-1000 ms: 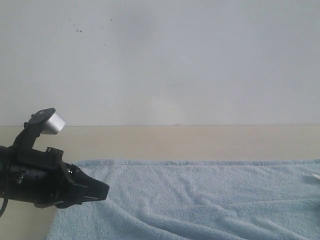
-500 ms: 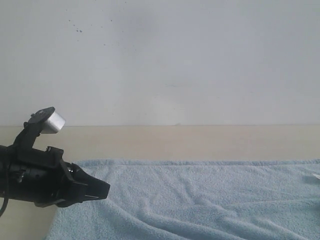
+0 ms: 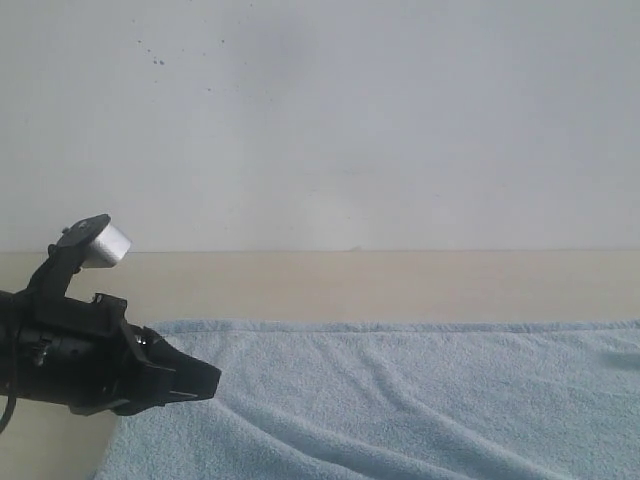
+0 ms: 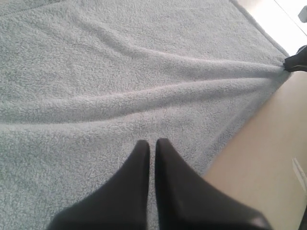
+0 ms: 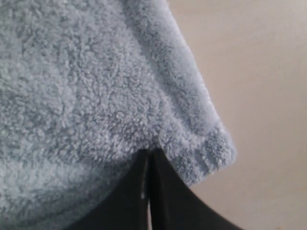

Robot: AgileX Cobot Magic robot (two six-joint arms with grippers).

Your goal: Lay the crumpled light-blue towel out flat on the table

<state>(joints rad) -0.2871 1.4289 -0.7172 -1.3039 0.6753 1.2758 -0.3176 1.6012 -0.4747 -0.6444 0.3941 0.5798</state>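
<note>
The light-blue towel (image 3: pixel 400 390) lies spread over the cream table (image 3: pixel 350 285), with long soft ridges still running across it. My left gripper (image 3: pixel 212 381) hovers over the towel's left edge. In the left wrist view its jaws (image 4: pixel 152 143) are shut with nothing between them, above the towel (image 4: pixel 120 72) near its hemmed border. My right gripper (image 5: pixel 148 153) is shut on the towel (image 5: pixel 72 86) close to a corner. It shows small in the left wrist view (image 4: pixel 293 60), where the folds converge. It is outside the exterior view.
A white speckled wall (image 3: pixel 350 120) rises behind the table's far edge. Bare table (image 4: pixel 259 158) runs beside the towel's border, and more bare table (image 5: pixel 259 72) lies past the pinched corner.
A small pale object at the exterior view's right edge has gone out of view, and the towel's ridges have shifted slightly. The left arm has hardly moved.
</note>
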